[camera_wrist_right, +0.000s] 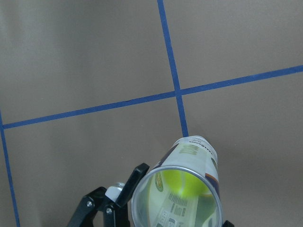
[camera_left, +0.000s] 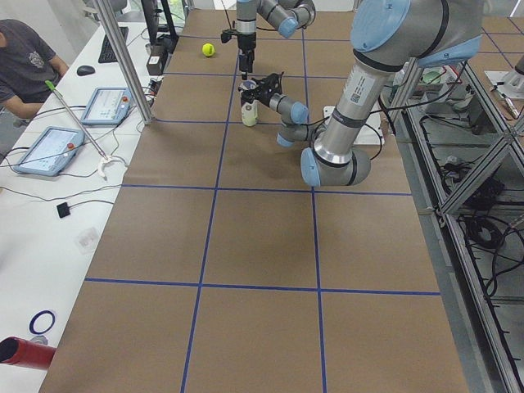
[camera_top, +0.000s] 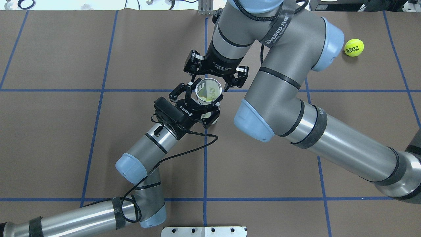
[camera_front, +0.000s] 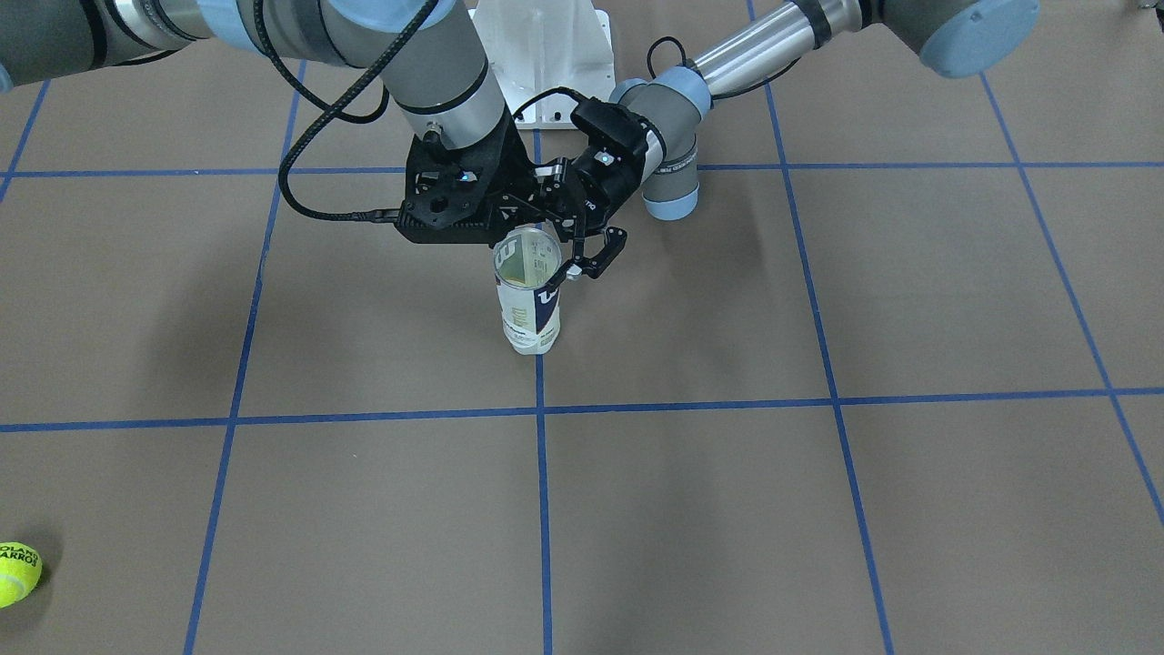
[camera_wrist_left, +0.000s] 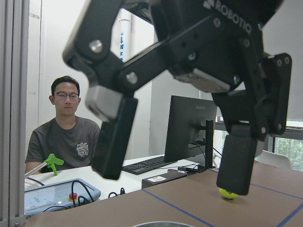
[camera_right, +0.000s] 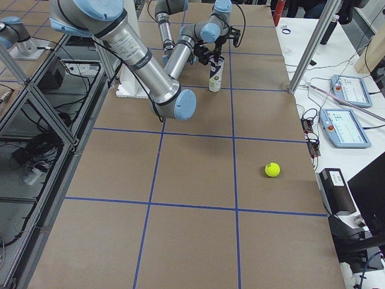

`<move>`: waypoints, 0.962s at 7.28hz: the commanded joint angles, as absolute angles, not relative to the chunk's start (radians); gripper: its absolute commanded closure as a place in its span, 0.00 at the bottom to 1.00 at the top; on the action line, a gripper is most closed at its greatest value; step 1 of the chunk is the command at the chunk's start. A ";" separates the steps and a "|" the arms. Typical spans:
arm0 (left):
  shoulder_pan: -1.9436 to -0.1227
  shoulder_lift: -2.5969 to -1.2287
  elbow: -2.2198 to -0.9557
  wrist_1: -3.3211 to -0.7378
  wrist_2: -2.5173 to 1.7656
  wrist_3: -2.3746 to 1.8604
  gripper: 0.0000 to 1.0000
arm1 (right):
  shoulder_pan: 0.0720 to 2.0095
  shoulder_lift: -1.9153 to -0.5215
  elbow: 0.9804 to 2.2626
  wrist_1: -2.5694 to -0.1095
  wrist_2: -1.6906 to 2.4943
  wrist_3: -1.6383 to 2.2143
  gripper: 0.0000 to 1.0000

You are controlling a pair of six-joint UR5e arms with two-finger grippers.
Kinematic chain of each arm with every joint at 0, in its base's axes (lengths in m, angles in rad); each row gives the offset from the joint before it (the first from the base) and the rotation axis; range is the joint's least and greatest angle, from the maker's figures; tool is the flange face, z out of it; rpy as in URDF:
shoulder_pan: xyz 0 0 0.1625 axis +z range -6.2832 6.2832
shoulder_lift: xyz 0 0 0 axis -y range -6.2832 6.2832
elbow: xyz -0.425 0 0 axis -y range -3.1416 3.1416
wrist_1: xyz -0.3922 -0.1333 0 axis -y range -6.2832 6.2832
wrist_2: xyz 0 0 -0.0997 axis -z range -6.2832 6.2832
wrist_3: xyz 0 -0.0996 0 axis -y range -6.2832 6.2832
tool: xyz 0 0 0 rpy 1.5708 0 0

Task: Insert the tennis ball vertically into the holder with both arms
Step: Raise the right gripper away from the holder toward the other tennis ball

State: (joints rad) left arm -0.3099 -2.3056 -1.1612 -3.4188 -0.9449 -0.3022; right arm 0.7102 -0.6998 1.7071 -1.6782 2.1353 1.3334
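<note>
The holder (camera_front: 530, 314) is a clear tube can with a white and navy label, standing upright at the table's middle (camera_top: 208, 89). A yellow-green tennis ball (camera_wrist_right: 182, 183) lies inside it at the bottom. My right gripper (camera_top: 211, 82) points straight down just above the can's mouth, jaws spread and empty. My left gripper (camera_top: 197, 103) lies level at the can's metal rim (camera_wrist_left: 151, 224), its fingers (camera_wrist_left: 113, 137) closed on either side and holding it. It also shows in the front view (camera_front: 596, 255).
A second tennis ball (camera_top: 354, 47) lies loose near the far right of the table, also in the front view (camera_front: 16, 573). The white pedestal base (camera_front: 546, 45) stands behind the can. A person sits at a desk off the table's end (camera_wrist_left: 66, 137).
</note>
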 commanded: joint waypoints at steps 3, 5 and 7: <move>-0.310 -2.304 -1.161 -3.419 -0.945 -0.302 0.13 | 0.805 -0.851 1.720 -1.567 2.155 1.237 0.00; -0.310 -2.304 -1.160 -3.419 -0.945 -0.302 0.14 | 0.900 -0.937 1.715 -1.563 2.172 1.073 0.00; -0.310 -2.304 -1.160 -3.419 -0.945 -0.302 0.14 | 1.032 -1.021 1.672 -1.562 2.213 0.840 0.00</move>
State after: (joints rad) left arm -0.3098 -2.3041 -1.1598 -3.4191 -0.9449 -0.3022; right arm 0.9507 -0.9706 1.7025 -1.5635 2.1932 0.9841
